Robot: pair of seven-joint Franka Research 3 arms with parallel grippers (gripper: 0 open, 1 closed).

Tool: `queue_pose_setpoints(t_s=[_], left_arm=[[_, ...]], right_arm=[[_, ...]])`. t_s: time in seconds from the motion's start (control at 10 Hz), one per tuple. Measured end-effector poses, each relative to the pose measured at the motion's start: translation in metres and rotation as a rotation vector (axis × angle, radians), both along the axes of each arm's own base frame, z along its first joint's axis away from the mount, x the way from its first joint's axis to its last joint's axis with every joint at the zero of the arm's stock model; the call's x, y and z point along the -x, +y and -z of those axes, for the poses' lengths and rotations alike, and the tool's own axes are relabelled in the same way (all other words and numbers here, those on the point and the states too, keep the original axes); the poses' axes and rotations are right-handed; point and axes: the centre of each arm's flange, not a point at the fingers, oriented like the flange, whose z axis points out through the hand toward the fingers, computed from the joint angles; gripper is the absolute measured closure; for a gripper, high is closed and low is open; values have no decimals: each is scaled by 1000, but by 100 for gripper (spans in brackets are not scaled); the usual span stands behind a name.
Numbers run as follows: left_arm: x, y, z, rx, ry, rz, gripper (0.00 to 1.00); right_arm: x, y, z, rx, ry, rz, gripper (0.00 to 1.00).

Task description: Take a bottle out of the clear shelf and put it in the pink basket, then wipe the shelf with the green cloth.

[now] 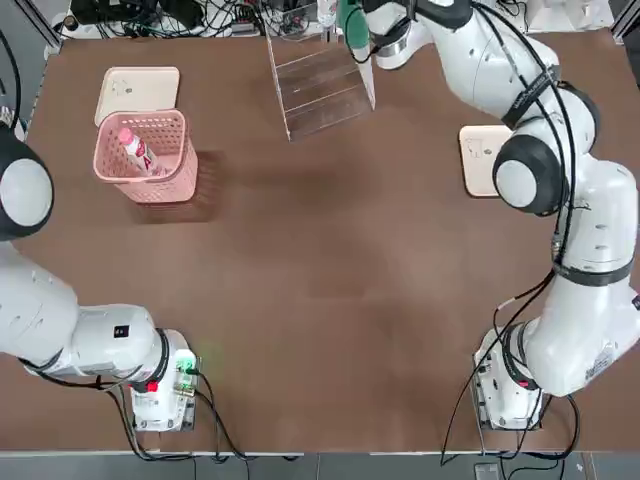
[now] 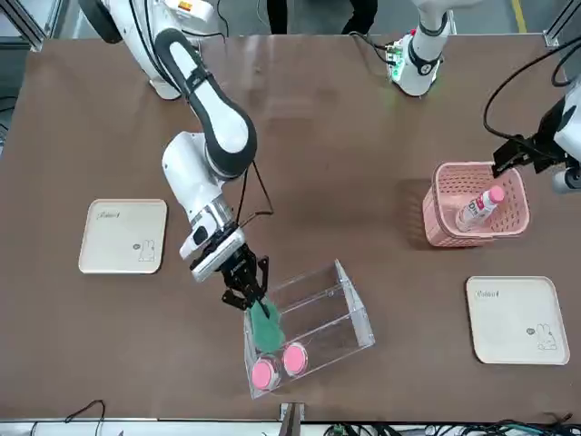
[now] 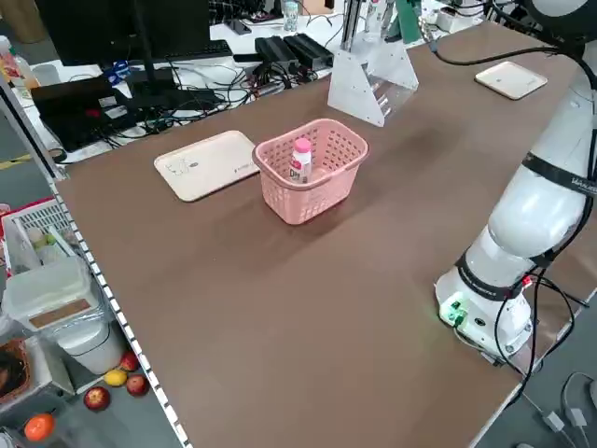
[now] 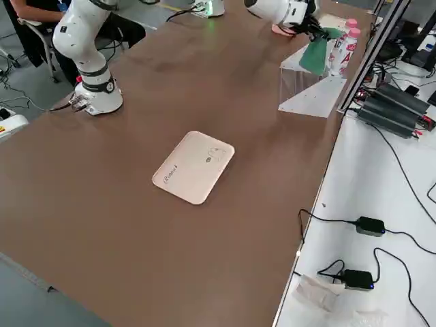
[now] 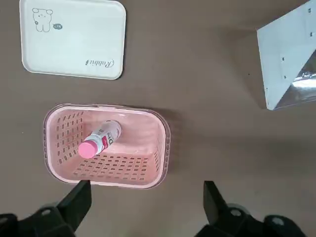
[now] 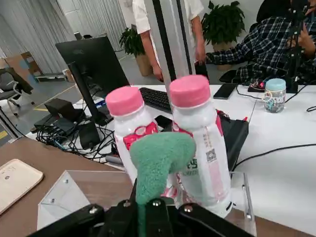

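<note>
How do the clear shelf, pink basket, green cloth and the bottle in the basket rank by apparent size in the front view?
1. clear shelf
2. pink basket, somewhat smaller
3. green cloth, bunched in the shut right gripper, and the bottle: these two look about alike, so no ranking between them.

— What couldn't you make out?
— The green cloth (image 6: 157, 163) hid part of both shelf bottles (image 6: 203, 143).
— Anything else?
— The overhead picture's edge cut off the clear shelf (image 1: 318, 85).
</note>
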Motion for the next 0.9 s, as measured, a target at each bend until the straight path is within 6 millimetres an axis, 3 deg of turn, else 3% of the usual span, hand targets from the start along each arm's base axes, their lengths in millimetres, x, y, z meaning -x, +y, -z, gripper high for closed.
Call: queue_pose_setpoints(t_s=[0.4, 0.9], left_arm=[[0, -4, -2, 1, -5, 7, 0], [1, -15, -3, 3, -13, 26, 0]], right_arm=[[-3, 12, 26, 23, 9, -7, 95], [-7, 26, 25, 24, -27, -12, 95]])
